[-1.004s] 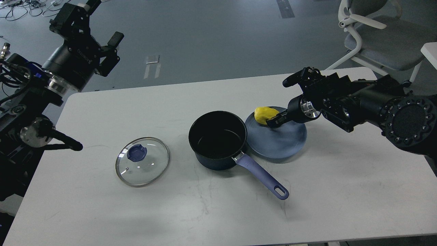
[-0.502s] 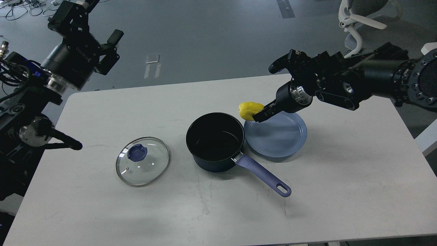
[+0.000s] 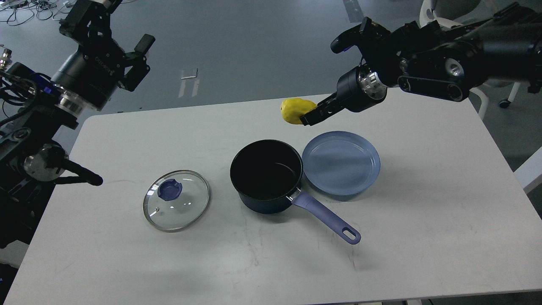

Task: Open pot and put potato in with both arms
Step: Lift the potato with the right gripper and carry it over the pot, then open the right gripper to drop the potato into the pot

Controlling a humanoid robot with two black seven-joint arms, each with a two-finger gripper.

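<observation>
The dark blue pot (image 3: 266,174) stands open at the table's middle, its purple handle (image 3: 326,217) pointing front right. Its glass lid (image 3: 176,200) with a blue knob lies flat on the table to its left. My right gripper (image 3: 308,116) is shut on the yellow potato (image 3: 294,110) and holds it in the air, behind the pot and above its far right rim. The blue plate (image 3: 341,162) right of the pot is empty. My left gripper (image 3: 101,17) is raised at the far left, off the table; one of its fingers runs out of the top edge.
The white table (image 3: 423,237) has bare room at the front and right. A white chair (image 3: 440,12) stands behind the table's right end, behind my right arm. Cables lie on the floor at the far left.
My right gripper has lifted the potato off the blue plate and carried it up and to the left, toward the pot. The left arm has barely moved.
</observation>
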